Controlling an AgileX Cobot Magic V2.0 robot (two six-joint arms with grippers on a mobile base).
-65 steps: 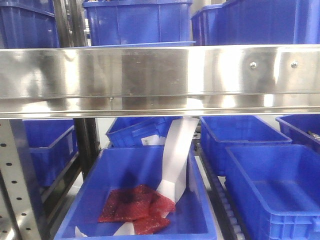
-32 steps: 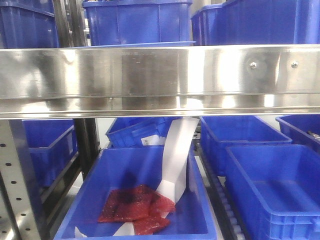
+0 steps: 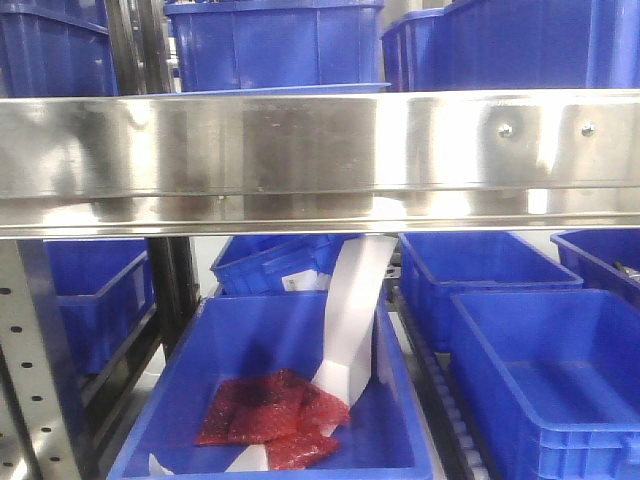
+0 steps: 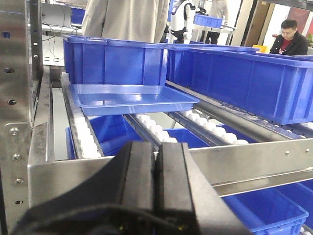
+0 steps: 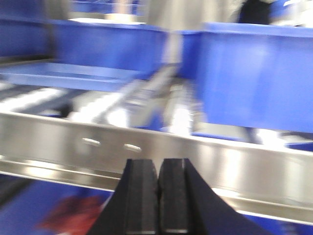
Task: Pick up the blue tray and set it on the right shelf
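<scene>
On the roller lane behind the steel front rail [image 4: 254, 161], the blue tray [image 4: 129, 99] lies flat and bare, just before a deep blue bin [image 4: 115, 61]. My left gripper [image 4: 157, 188] and my right gripper [image 5: 158, 196] both have their pads pressed together, holding nothing. Below the shelf [image 3: 320, 160], an open bin [image 3: 290, 390] holds red packets [image 3: 270, 415] and a white paper strip [image 3: 352, 320].

My front camera sits close to the right shelf's steel rail [image 3: 320, 160], looking straight over and under it. Each wrist camera looks forward past its own pressed-together fingers, left gripper [image 4: 157, 191] and right gripper [image 5: 157, 198]; ahead of both lie that rail and the blue tray [image 4: 128, 99].
</scene>
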